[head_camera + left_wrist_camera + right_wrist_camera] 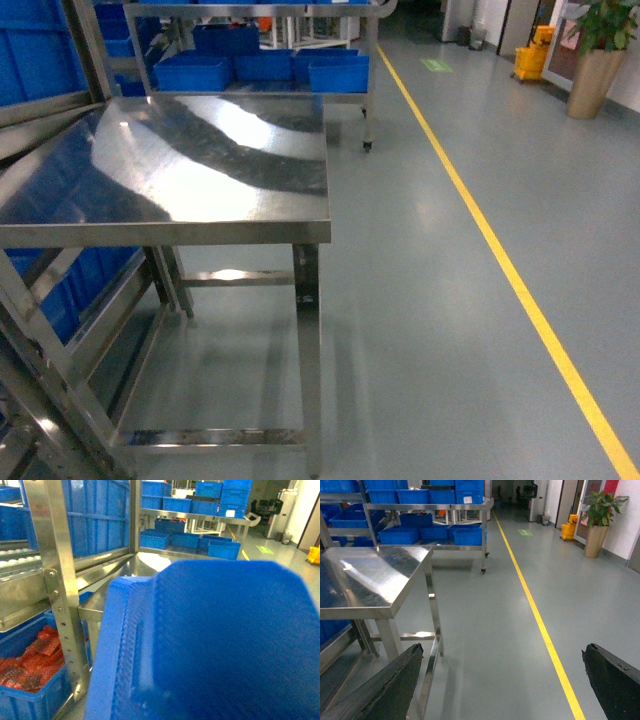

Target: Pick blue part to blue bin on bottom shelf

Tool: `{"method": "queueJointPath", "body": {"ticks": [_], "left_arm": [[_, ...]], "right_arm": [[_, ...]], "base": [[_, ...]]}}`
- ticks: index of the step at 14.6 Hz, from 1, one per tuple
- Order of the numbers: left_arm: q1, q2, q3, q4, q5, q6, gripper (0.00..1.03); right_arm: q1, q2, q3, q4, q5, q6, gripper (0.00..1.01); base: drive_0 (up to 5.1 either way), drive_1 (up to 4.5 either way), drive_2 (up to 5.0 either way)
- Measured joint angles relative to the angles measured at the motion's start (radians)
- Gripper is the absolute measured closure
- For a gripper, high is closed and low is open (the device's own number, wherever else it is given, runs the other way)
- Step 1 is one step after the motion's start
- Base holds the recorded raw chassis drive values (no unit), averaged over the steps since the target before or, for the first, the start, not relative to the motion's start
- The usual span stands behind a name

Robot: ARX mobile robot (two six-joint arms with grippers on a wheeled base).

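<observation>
The blue part (215,645), a large ribbed blue plastic piece, fills most of the left wrist view, hanging in the air right in front of the camera. It hides my left gripper's fingers, which appear shut on it. Left of it, low in the steel rack (55,595), stands a blue bin (30,700) holding red packets. The bottom shelf under that bin is hidden. My right gripper (502,680) is open over bare floor, its dark fingers (385,685) wide apart with nothing between them. Neither gripper shows in the head view.
A shiny steel table (200,170) stands ahead on the left, its legs (310,350) on the grey floor. White roller tracks (20,557) run above the bin. A cart of blue bins (260,70) is behind. A yellow floor line (500,260) and a potted plant (595,60) lie to the right.
</observation>
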Motion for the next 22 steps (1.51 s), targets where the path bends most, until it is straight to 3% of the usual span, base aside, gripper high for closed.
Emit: {"method": "queueJointPath", "body": {"ticks": [22], "left_arm": [[0.0, 0.002, 0.0, 0.0, 0.001, 0.0, 0.6]], "right_arm": [[0.0, 0.0, 0.0, -0.004, 0.0, 0.0, 0.03]], "base": [[-4.9, 2.46, 2.5]]}}
